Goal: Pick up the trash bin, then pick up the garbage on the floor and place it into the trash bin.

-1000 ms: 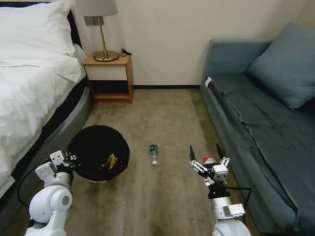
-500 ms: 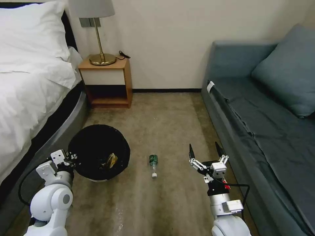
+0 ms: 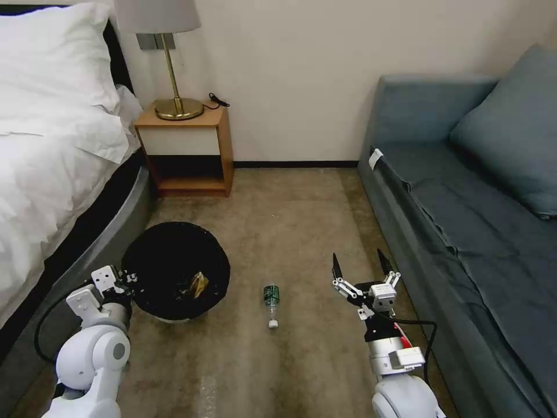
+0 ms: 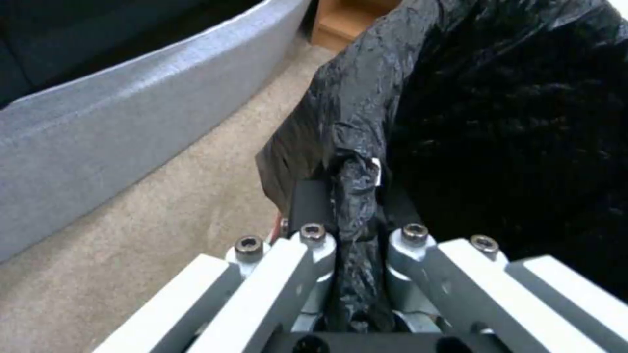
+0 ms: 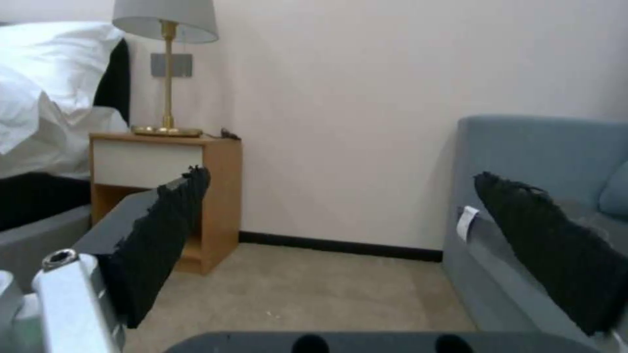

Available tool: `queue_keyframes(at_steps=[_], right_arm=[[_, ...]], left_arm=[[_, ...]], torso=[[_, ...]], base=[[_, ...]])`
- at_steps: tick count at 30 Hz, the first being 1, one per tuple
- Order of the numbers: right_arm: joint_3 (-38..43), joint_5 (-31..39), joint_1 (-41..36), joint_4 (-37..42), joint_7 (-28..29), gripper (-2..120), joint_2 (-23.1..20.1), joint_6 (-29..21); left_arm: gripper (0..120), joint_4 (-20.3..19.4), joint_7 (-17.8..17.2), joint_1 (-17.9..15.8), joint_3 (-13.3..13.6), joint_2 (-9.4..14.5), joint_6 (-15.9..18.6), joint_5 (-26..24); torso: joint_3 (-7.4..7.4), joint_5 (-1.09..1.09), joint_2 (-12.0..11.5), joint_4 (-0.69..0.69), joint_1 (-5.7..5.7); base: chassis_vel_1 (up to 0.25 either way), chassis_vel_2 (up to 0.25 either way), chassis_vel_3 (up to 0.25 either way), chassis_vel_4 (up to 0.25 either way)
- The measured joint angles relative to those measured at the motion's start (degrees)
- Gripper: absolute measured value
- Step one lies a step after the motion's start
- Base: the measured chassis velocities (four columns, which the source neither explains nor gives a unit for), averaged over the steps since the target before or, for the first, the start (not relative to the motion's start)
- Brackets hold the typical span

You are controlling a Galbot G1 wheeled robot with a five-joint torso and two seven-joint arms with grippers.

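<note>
The trash bin [image 3: 168,261], round and lined with a black bag, stands on the carpet at the left by the bed. A gold-brown wrapper [image 3: 198,284] lies inside it. My left gripper [image 3: 126,278] is shut on the bin's near rim, and the left wrist view shows the black bag [image 4: 510,122] pinched in the left gripper [image 4: 353,206]. A clear bottle with a green label [image 3: 271,297] lies on the floor between my arms. My right gripper [image 3: 358,264] hovers open and empty by the sofa, its fingers [image 5: 164,220] spread wide. A red sliver of wrapper [image 3: 405,339] peeks from under the right arm.
A bed with white linen [image 3: 52,174] runs along the left. A wooden nightstand [image 3: 185,145] with a brass lamp [image 3: 171,64] stands against the back wall. A blue-grey sofa [image 3: 464,209] lines the right. Open carpet [image 3: 290,220] lies between them.
The whole head view has shifted, so the camera moved. The bottle now lies lower in the picture, and the red-and-white wrapper has passed from between the right fingers to under the right arm.
</note>
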Motion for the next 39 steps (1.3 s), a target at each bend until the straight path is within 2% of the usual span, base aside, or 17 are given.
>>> queue_keyframes(at_steps=[11,17,19,21,22,23,27,28,32,35,39], right_arm=[[2.4,0.2,-1.5,-0.7,0.0,100,-3.2,-1.4],[1.9,2.0,-1.8,-1.2,0.0,100,-6.1,-2.9],[1.0,3.9,-1.3,-1.8,0.3,100,-9.4,-4.1],[-1.2,8.1,0.7,-3.3,1.2,100,-15.0,-6.3],[-1.2,8.1,0.7,-3.3,1.2,100,-15.0,-6.3],[-1.9,9.4,1.7,-4.0,1.4,100,-16.8,-7.2],[-4.9,16.6,6.2,-6.3,2.0,100,-26.2,-11.9],[-4.9,16.6,6.2,-6.3,2.0,100,-26.2,-11.9],[-7.3,22.4,8.5,-7.8,2.0,100,-34.8,-16.4],[-8.2,23.3,9.2,-8.3,1.8,100,-36.3,-17.5],[-11.8,26.8,11.2,-10.5,1.0,100,-40.7,-19.9]], left_arm=[[4,0.4,0.5,0.1,1.3,1.7,-0.5,-0.1],[4,-1.2,0.5,0.0,1.2,2.2,0.4,-0.4],[4,-1.9,0.5,0.3,1.3,2.8,0.9,-0.9],[4,-1.9,0.4,0.5,1.5,3.2,1.0,-1.0],[4,-1.9,0.4,0.5,1.5,3.2,1.0,-1.0],[4,-1.9,0.4,0.5,1.6,3.3,1.0,-1.0],[4,-2.1,0.4,0.0,1.8,4.0,1.1,-1.0],[4,-2.1,0.4,0.0,1.8,4.0,1.1,-1.0],[4,-2.4,0.4,-0.4,2.3,3.6,1.1,-0.6],[4,-2.4,0.5,-0.5,2.4,3.3,1.1,-0.3],[4,-2.4,1.0,-1.2,2.9,2.5,1.0,1.0]], torso=[[0.0,0.0,0.0,0.0,0.0],[0.0,0.01,0.0,-0.01,0.0],[0.0,0.01,0.0,0.0,0.0],[0.0,0.0,0.0,0.0,0.0],[0.0,0.0,0.0,0.0,0.0],[0.0,-0.01,0.0,0.0,0.0],[0.0,0.01,0.0,0.01,0.0],[0.0,0.01,0.0,0.01,0.0],[0.0,0.0,0.0,0.0,0.0],[0.0,0.0,0.0,0.0,0.0],[0.0,0.02,0.0,0.01,0.0]], base=[[0.0,0.0,0.0,0.0],[0.0,0.0,0.0,0.0],[0.0,0.0,0.0,0.0],[0.0,0.0,0.0,0.0],[0.0,0.0,0.0,0.0],[0.0,0.0,0.0,0.0],[0.0,0.0,0.0,0.0],[0.0,0.0,0.0,0.0],[0.0,0.0,0.0,0.0],[0.0,0.0,0.0,0.0],[0.0,0.0,0.0,0.0]])
